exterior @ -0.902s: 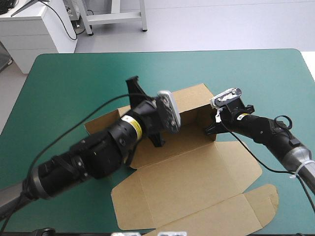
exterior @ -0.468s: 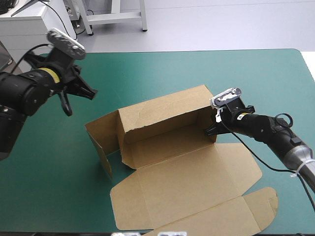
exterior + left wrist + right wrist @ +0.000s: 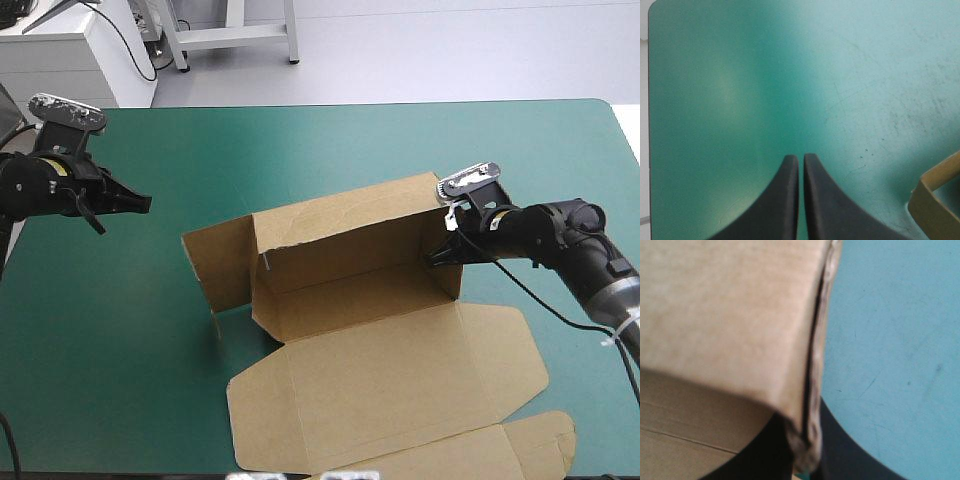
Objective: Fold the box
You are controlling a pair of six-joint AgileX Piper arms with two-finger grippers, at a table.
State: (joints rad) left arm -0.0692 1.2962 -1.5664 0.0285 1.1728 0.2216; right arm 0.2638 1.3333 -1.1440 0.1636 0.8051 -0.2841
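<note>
The cut brown-board box (image 3: 390,330) sits mid-table with its back wall raised. The right gripper (image 3: 445,255) pinches its right end wall. The left gripper (image 3: 138,203) hangs near the far-left corner, black fingers pressed together (holding nothing). Wall-raising seems to be the step in hand; next, the box's left end likely needs tucking.

Box (image 3: 360,300) sits mid-table (image 3: 300,140): rear wall upright, left end flap standing, lid flat toward the near edge. Right gripper (image 3: 443,252) is at the right end wall. Left gripper (image 3: 140,203) is near the table's left edge, well apart from the box.
</note>
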